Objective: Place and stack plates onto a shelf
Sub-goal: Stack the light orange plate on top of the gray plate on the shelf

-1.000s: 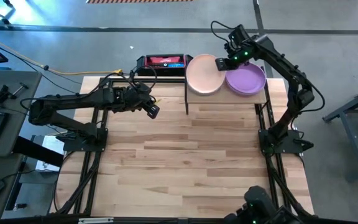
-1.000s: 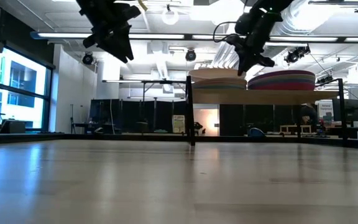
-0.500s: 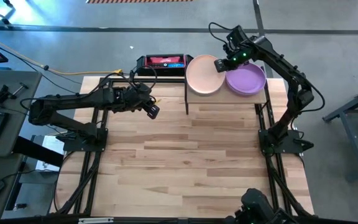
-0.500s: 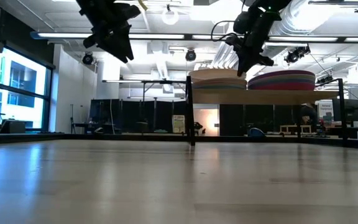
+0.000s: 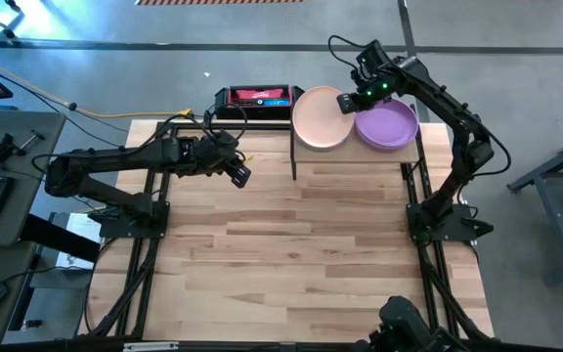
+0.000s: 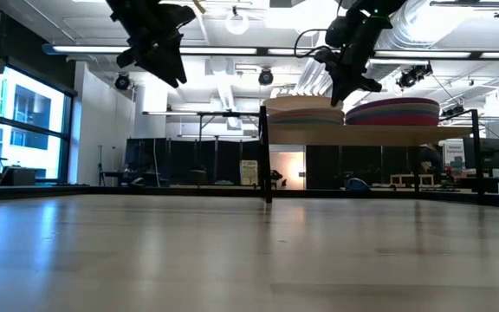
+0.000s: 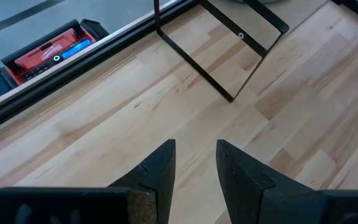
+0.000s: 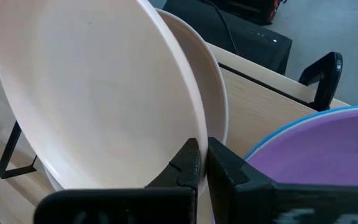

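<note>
In the high view, the small raised light-wood shelf on thin black metal posts stood at the upper middle of the frame, at the far edge of the large pale wooden surface. Two stacks of round shallow matte plates sat on it side by side. The left stack was topped by a peach plate, the right stack by a purple plate, and the two top plates were just beside each other.

In the low view, the shelf board appeared at the upper right of centre, with the cream-and-peach stack on its left part and the multicoloured stack with a purple top on its right part. How many plates each stack held could not be told.

The right gripper hung over the shelf at the seam between the two stacks, at the right rim of the peach plate. In the right wrist view, its fingers were closed on the rim of the pale peach plate, with the purple plate at the lower right of that frame.

The left gripper waited over the upper left part of the surface, well apart from the shelf. In the left wrist view, its fingers stood slightly apart and held nothing, above bare wood, with a black shelf post at the upper middle of the frame.
</note>
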